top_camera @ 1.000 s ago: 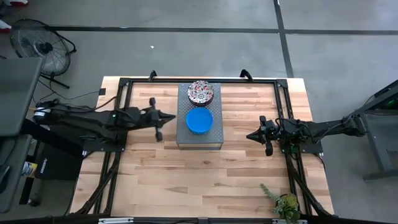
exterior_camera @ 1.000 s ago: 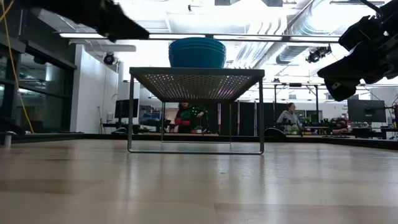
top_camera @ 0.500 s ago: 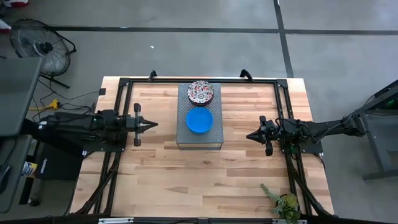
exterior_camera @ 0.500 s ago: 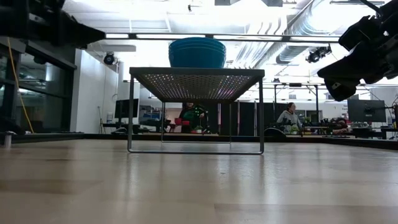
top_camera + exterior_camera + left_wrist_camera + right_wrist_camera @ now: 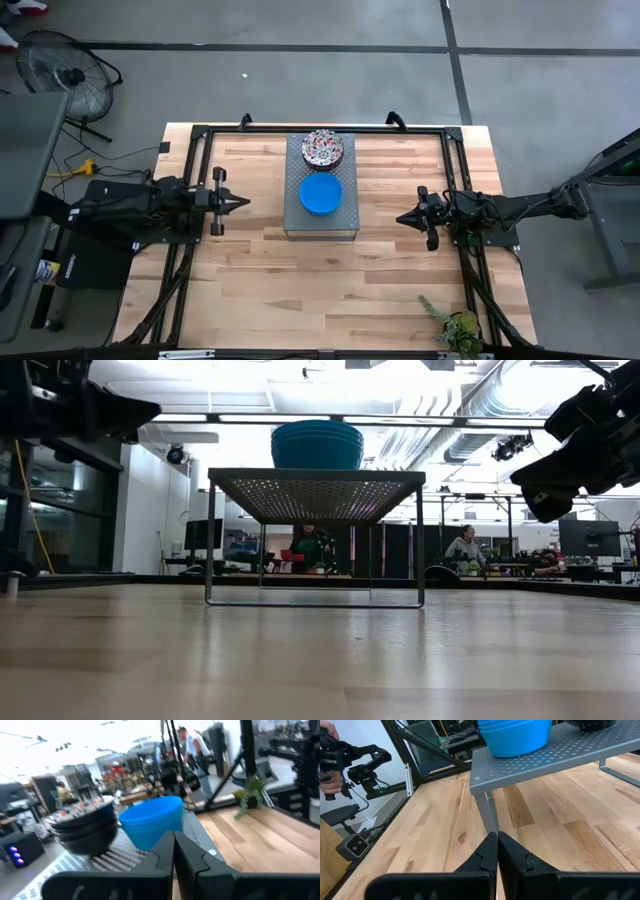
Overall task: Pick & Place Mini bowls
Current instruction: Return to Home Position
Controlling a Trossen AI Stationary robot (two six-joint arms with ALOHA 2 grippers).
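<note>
On the grey shelf (image 5: 347,226), blue bowls (image 5: 321,194) sit stacked beside the patterned bowls (image 5: 324,148), which the low view hides. Left end effector (image 5: 243,202) pinched closed, right end effector (image 5: 402,217) likewise, flanking the shelf above the table (image 5: 300,280).

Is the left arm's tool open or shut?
Shut: the left tool shows its two dark fingers meeting, no gap, in its wrist view.

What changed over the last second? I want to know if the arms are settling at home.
The left gripper, shut and empty, drew back from beside the grey perforated metal shelf toward the left edge of the wooden table. The right gripper stayed where it was, shut. The stack of plain blue bowls and the stack of white floral-patterned bowls stayed on the shelf.
</note>
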